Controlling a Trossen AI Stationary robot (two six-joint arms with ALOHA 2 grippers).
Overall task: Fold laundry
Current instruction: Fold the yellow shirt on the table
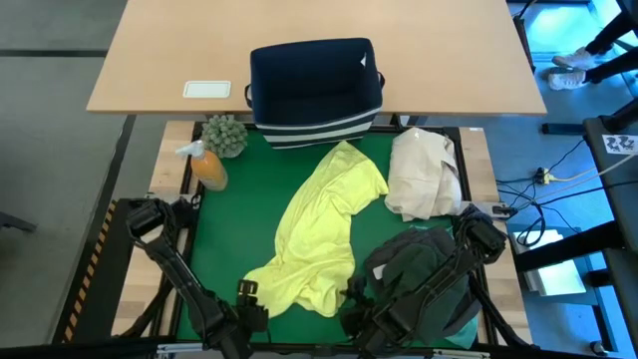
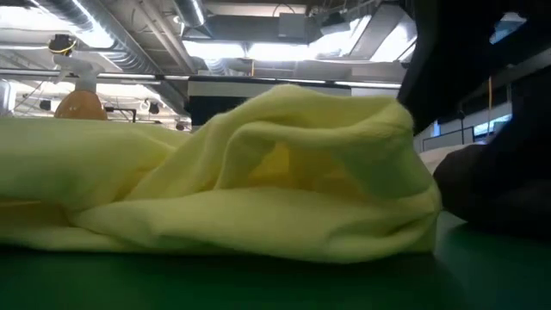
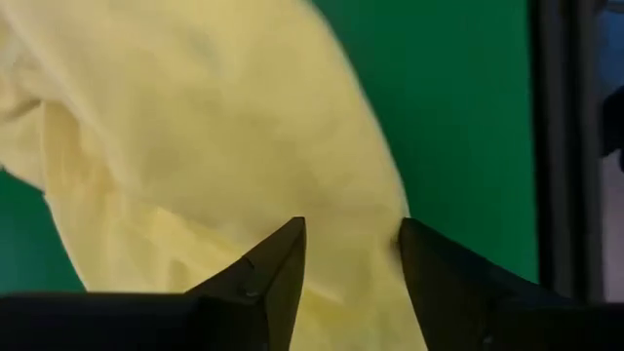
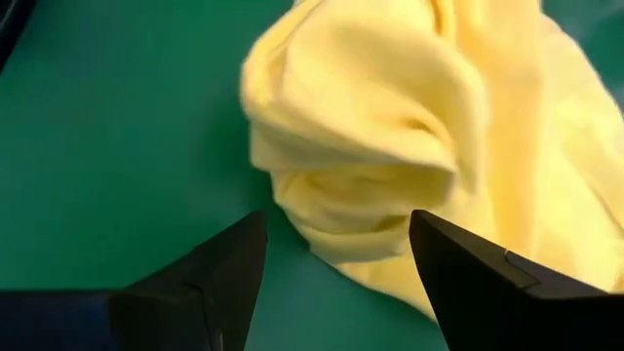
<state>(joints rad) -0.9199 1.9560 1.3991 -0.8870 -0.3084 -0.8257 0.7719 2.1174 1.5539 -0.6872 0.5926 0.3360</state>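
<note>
A bright yellow-green shirt (image 1: pixel 317 231) lies crumpled in a slanting strip on the green mat (image 1: pixel 239 219), from the far middle to the near edge. My left gripper (image 1: pixel 249 297) stands open at the shirt's near left end, and the cloth (image 3: pixel 214 146) shows beyond its fingertips (image 3: pixel 283 255). My right gripper (image 1: pixel 351 295) stands open at the near right end, just short of a bunched fold (image 4: pixel 370 146). A pile of dark grey garments (image 1: pixel 414 264) lies under the right arm. In the low view the shirt (image 2: pixel 258 181) spans most of the picture's width.
A navy fabric bin (image 1: pixel 315 92) stands at the mat's far edge. A cream-beige cloth bundle (image 1: pixel 424 175) lies at the far right. An orange bottle (image 1: pixel 207 166) and a small plant (image 1: pixel 225 135) stand at the far left. Bare mat shows left of the shirt.
</note>
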